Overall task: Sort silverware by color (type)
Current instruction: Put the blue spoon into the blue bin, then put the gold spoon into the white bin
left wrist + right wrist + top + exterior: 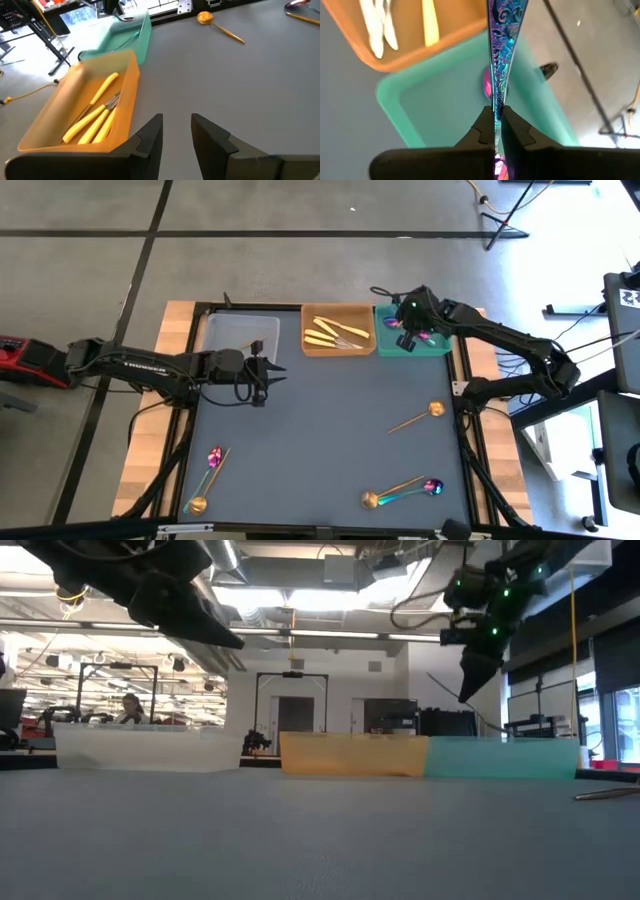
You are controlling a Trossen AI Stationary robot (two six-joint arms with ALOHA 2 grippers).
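My right gripper [405,330] is above the teal tray [440,347] at the far right, shut on an iridescent purple-teal utensil [501,45]. Another purple piece [487,82] lies in that tray. My left gripper [272,375] is open and empty, above the table in front of the clear tray [240,335]. Yellow knives [335,332] lie in the orange tray [308,345]. On the table lie a copper spoon [420,416], a gold spoon [385,498] beside an iridescent spoon [430,487], and at the near left an iridescent one [213,458] and a gold one [200,502]. My right gripper pinches the iridescent utensil's patterned handle [496,107] between its two fingers. The fingers [472,680] point down from above, and the utensil runs on along them past their tips, over the teal tray. Whether its far end touches the tray, I cannot tell.
The three trays stand in a row along the table's far edge: clear, orange, teal. The middle of the dark table top [330,430] holds nothing. In the left wrist view the orange tray [50,135] lies just off my left fingers.
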